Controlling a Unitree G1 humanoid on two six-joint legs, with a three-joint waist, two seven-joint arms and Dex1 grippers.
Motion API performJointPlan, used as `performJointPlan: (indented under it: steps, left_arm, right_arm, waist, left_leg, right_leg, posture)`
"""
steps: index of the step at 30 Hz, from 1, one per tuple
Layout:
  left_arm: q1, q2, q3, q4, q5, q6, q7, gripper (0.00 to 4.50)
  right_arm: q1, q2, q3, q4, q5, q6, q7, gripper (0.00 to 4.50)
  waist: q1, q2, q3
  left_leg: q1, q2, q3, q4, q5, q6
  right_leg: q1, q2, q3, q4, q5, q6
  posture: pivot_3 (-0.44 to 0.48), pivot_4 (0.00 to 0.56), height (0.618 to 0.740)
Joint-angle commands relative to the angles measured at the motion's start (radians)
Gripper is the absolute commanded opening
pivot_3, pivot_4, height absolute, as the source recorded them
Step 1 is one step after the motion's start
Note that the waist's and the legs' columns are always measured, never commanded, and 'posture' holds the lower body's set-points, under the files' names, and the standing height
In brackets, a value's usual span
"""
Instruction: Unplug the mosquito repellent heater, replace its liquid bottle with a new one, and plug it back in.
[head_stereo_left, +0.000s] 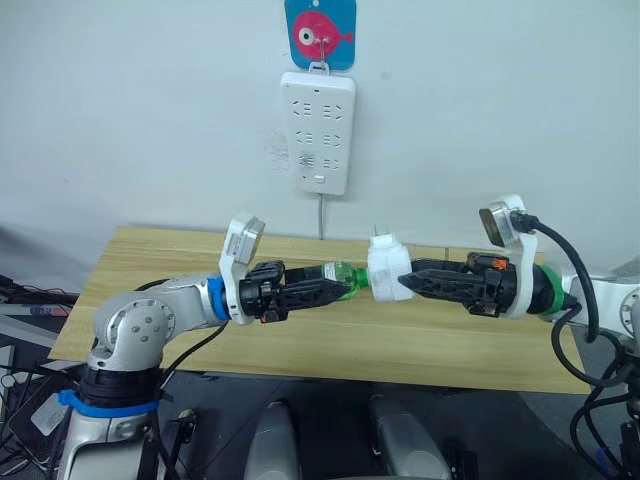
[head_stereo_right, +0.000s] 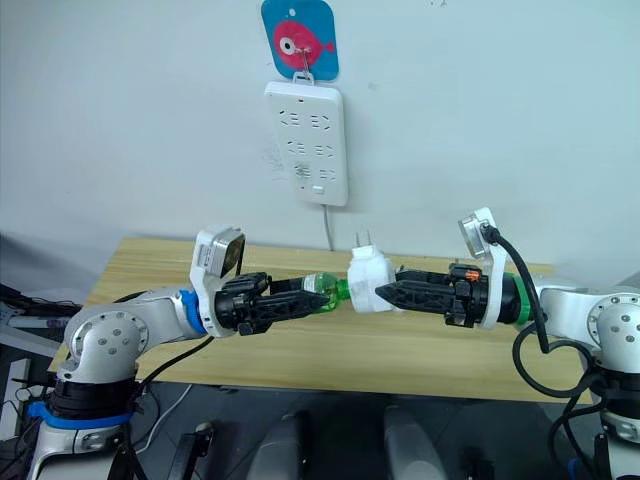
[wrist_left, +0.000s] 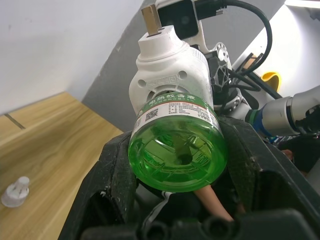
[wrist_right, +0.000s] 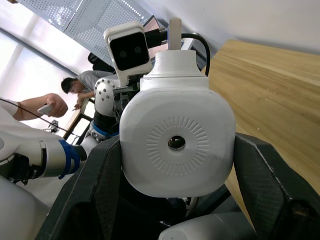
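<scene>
Above a wooden table (head_stereo_left: 300, 350), the right gripper (head_stereo_left: 412, 283) pinches the white mosquito repellent heater (head_stereo_left: 387, 268), its plug prongs pointing up. The left gripper (head_stereo_left: 335, 287) clamps the green liquid bottle (head_stereo_left: 347, 275) from the opposite side. Bottle and heater meet end to end along one horizontal line between the arms, so the bottle likely has to be twisted or pulled along that axis. A small white cap (wrist_left: 14, 192) lies on the table.

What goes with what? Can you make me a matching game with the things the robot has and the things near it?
Things:
1. green bottle
2. mosquito repellent heater
3. power strip
4. small white cap

Where:
A. hanging on the wall
B. lying on the wooden table
C. held by the right gripper
D. held by the left gripper

Pairs: 1-D, 2-C, 3-A, 4-B
</scene>
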Motion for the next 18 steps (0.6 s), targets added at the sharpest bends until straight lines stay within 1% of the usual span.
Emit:
performJointPlan:
  steps: [1, 5, 14, 18]
  left_arm:
    - [-0.018, -0.037, 0.003, -0.005, -0.024, -0.007, 0.023, 2.34]
    - [-0.019, -0.051, 0.016, 0.002, -0.034, 0.004, 0.041, 2.34]
    - [-0.009, -0.033, -0.020, -0.051, -0.023, 0.001, -0.004, 2.34]
    - [-0.012, -0.048, -0.025, -0.052, -0.017, -0.012, 0.010, 2.34]
  right_arm:
    - [-0.005, 0.005, 0.025, -0.060, 0.085, 0.003, 0.022, 2.90]
    - [0.000, 0.007, 0.027, -0.057, 0.097, -0.011, 0.015, 2.90]
    - [-0.008, 0.017, 0.053, -0.068, 0.100, -0.028, -0.015, 2.90]
    - [-0.022, 0.014, 0.075, -0.076, 0.112, -0.022, -0.037, 2.90]
  waist:
    - [0.000, 0.000, 0.000]
    - [0.000, 0.000, 0.000]
    - [0.000, 0.000, 0.000]
    - [0.000, 0.000, 0.000]
  left_leg:
    - [0.000, 0.000, 0.000, 0.000, 0.000, 0.000]
    - [0.000, 0.000, 0.000, 0.000, 0.000, 0.000]
    - [0.000, 0.000, 0.000, 0.000, 0.000, 0.000]
    - [0.000, 0.000, 0.000, 0.000, 0.000, 0.000]
  right_leg:
    - [0.000, 0.000, 0.000, 0.000, 0.000, 0.000]
    - [0.000, 0.000, 0.000, 0.000, 0.000, 0.000]
    - [0.000, 0.000, 0.000, 0.000, 0.000, 0.000]
    - [0.000, 0.000, 0.000, 0.000, 0.000, 0.000]
  posture:
    - [-0.123, 0.194, 0.704]
    - [-0.122, 0.192, 0.704]
    - [-0.121, 0.186, 0.704]
    - [-0.121, 0.186, 0.704]
